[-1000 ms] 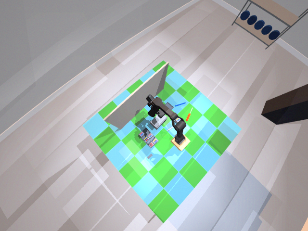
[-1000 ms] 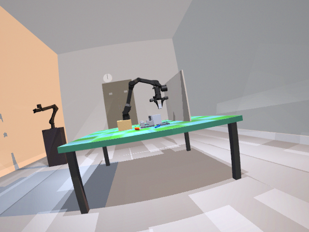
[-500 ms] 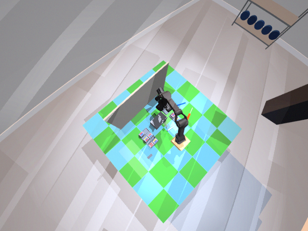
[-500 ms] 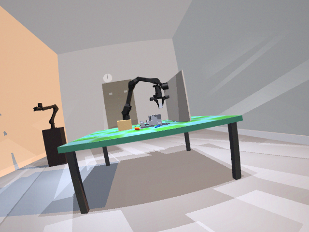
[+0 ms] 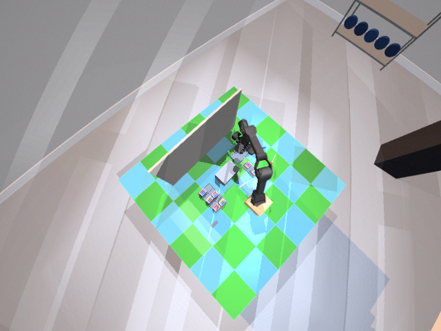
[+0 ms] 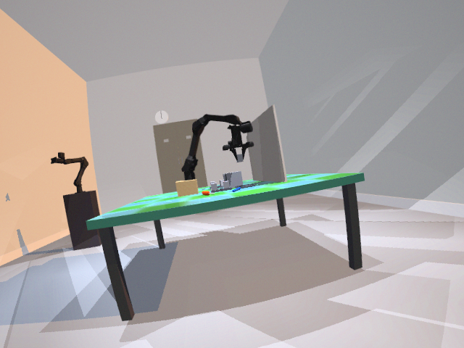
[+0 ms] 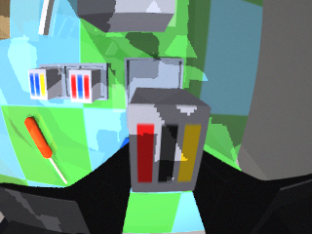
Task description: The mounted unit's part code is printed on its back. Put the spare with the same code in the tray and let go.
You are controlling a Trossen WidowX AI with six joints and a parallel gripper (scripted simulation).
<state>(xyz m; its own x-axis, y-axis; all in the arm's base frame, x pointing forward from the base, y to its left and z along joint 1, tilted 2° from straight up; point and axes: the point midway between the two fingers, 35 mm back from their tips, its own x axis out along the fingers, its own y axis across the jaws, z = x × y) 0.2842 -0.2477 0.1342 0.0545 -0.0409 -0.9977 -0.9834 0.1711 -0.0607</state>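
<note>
My gripper (image 5: 242, 149) (image 6: 239, 156) (image 7: 159, 146) is shut on a grey spare block (image 6: 239, 159) (image 7: 161, 156), held upright well above the table. Its face, in the wrist view, shows red, black and yellow stripes. The flat grey square tray (image 5: 238, 156) (image 7: 168, 80) lies below, near the gripper, and appears just beyond the block in the wrist view; no block shows in it, though the held block hides its near part. A large grey box (image 5: 225, 172) (image 6: 235, 179) (image 7: 129, 21) stands beside the tray. The mounted unit's back code is not readable here.
Two striped blocks (image 7: 37, 84) (image 7: 80, 86) stand in a small rack. Several more striped blocks (image 5: 209, 199) stand in another rack beyond the box. A tall panel (image 5: 210, 138) (image 6: 266, 149) stands behind. An orange screwdriver (image 7: 38, 136) and a blue pen (image 6: 236, 189) lie on the table.
</note>
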